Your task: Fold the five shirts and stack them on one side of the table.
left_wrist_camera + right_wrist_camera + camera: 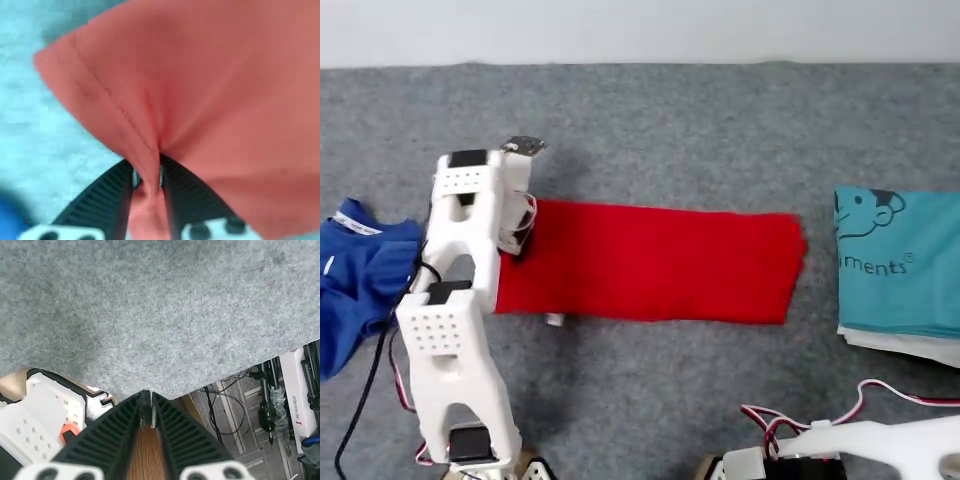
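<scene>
Right gripper [151,395] parked at 5 o'clock, jaws closed on nothing. Left gripper [147,175] pinches red shirt [650,262], a folded strip mid-table, at its 9 o'clock end. Fabric's light, floppy, prob. sags, so grab hems/corners. Teal stack [895,262] sits at 3 o'clock.

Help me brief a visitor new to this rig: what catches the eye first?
The red shirt, folded into a long strip across the middle of the grey table, one end pinched in the left gripper. Then the folded teal shirt on a stack at the right edge and a crumpled blue shirt at the left.
</scene>
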{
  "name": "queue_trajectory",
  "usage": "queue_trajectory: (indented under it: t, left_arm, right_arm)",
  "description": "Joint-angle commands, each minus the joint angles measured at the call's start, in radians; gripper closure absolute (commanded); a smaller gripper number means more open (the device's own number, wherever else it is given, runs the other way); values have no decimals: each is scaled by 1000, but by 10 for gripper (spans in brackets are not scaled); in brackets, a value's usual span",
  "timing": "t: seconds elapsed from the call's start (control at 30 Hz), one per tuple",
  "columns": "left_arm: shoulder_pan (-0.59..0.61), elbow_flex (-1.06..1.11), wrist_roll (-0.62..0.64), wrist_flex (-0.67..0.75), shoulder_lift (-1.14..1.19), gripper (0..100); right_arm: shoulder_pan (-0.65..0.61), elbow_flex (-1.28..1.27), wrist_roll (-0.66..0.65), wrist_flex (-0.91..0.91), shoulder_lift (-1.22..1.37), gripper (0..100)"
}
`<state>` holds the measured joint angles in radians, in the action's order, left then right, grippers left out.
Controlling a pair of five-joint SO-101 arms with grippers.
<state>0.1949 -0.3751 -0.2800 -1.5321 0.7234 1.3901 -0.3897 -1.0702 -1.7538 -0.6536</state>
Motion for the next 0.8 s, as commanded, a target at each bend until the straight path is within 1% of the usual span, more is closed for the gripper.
queue_trajectory:
  t: [0.0,0.13,0.33,0.4,0.47,0.6,0.77]
  left_arm:
    - [106,-134,-60,-9,-2,987]
    - [118,-245,-80,-60,-2,987]
    - [21,-390,-75,-212,-8,987]
    - [-12,-415,-71,-222,-12,987]
    - [-32,-430,-37,-222,-15,987]
    - [-107,-357,11,-224,-81,987]
    - [-229,-229,57,-222,-273,987]
  right_arm:
    - [5,11,-8,-12,-25,979]
    - [4,9,-8,-12,-25,979]
    - [-1,8,-8,-12,-25,979]
    - [-1,8,-8,-12,-25,979]
    - [1,6,-8,-13,-25,979]
    - [1,6,-8,-12,-25,979]
    - [1,6,-6,-12,-25,979]
